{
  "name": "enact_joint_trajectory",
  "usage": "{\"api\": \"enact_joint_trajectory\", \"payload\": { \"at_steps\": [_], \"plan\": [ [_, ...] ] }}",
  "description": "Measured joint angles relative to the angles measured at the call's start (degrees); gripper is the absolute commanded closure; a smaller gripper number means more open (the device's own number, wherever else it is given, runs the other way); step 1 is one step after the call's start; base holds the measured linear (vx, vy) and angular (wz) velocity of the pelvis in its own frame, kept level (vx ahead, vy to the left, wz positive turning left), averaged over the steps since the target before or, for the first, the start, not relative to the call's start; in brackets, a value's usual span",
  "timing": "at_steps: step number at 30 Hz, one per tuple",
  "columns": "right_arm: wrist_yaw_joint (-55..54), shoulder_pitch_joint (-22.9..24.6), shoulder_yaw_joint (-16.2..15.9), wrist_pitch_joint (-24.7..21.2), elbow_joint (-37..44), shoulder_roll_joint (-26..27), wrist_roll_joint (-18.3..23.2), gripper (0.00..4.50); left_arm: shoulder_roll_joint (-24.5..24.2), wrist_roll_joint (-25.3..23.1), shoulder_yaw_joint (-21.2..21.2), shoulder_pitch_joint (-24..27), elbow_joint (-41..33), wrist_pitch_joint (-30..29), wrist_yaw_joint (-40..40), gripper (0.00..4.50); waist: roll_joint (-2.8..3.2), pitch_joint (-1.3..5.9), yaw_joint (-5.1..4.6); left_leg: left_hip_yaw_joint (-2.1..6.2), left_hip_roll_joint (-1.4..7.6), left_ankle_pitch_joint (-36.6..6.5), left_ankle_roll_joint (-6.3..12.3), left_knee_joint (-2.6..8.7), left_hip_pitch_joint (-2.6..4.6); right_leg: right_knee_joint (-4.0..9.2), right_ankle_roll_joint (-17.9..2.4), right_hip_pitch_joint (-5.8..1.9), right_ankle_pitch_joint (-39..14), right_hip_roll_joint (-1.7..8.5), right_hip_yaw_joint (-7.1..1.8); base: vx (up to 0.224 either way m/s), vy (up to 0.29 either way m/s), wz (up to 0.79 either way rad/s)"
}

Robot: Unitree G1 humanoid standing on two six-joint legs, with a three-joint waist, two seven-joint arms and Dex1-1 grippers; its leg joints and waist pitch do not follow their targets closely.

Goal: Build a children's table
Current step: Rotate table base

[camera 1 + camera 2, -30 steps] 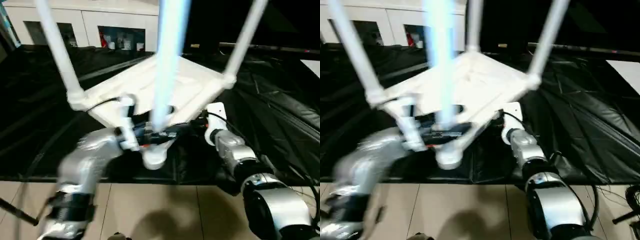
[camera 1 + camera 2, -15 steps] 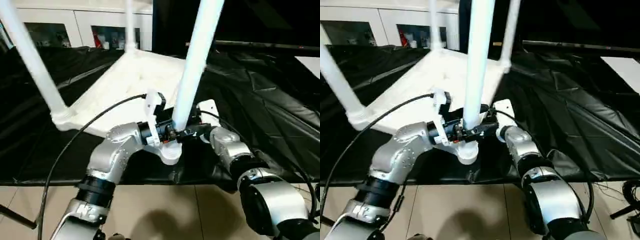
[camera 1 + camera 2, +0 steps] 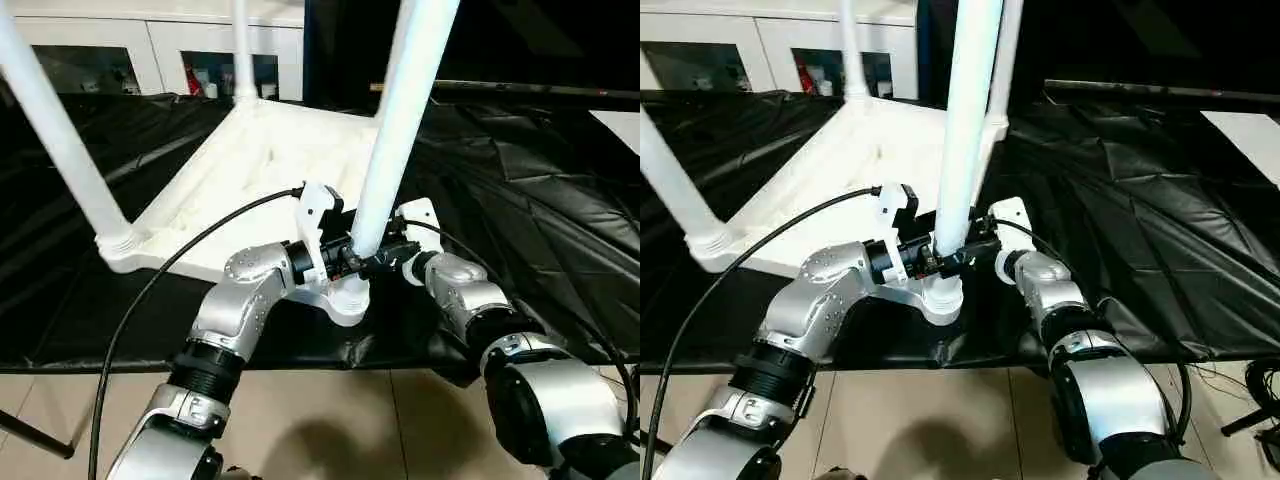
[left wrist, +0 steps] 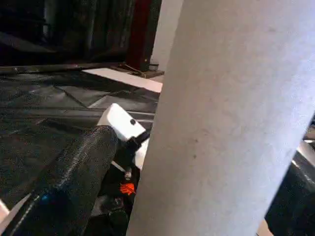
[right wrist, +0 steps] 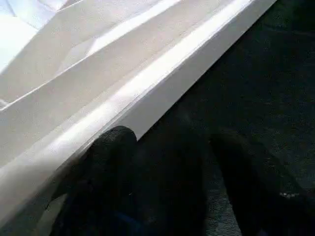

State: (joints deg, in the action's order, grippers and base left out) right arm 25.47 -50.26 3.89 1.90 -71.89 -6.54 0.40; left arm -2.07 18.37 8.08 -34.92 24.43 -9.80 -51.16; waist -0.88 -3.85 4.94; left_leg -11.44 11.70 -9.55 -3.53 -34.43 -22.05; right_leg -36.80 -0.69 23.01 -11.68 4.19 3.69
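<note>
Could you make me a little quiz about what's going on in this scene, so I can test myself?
1. True or false: the tabletop lies upside down on the black sheet.
2. How many legs stand up from it?
3. The left gripper is at: A) the nearest leg, by its base; B) the tabletop's middle; C) the black sheet's far edge.
Key: 1 true; 2 four; 3 A.

Left wrist camera: leg close-up

I see the white leg (image 4: 221, 123) beside one black finger (image 4: 69, 182), black sheet (image 4: 49, 103) beyond.
</note>
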Motion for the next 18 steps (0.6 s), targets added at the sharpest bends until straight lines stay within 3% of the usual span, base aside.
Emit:
{"api": "enact_joint_trajectory", "payload": {
  "at_steps": [11, 18],
  "plan": [
    [2.0, 0.0, 0.0, 1.2, -0.1, 0.5, -0.2, 1.51, 3.3, -0.8, 0.5, -1.2, 3.2, 2.4, -0.9, 0.03, 0.18, -0.10, 0.10, -0.01, 0.01, 0.0, 0.00, 0.01, -0.03, 0.08, 0.0, 0.01, 0.0, 0.00, 0.01, 0.000, 0.000, 0.00],
    [-5.8, -1.2, 0.3, 2.3, -0.5, 1.2, -0.8, 1.51, 1.8, -8.4, 2.0, -6.3, 9.6, 11.0, 6.4, 0.03, 0.58, -0.17, 0.31, 0.00, 0.01, 0.0, 0.00, 0.08, -0.04, 0.07, -0.1, 0.03, 0.0, 0.01, 0.05, 0.000, 0.000, 0.00]
  ]
}}
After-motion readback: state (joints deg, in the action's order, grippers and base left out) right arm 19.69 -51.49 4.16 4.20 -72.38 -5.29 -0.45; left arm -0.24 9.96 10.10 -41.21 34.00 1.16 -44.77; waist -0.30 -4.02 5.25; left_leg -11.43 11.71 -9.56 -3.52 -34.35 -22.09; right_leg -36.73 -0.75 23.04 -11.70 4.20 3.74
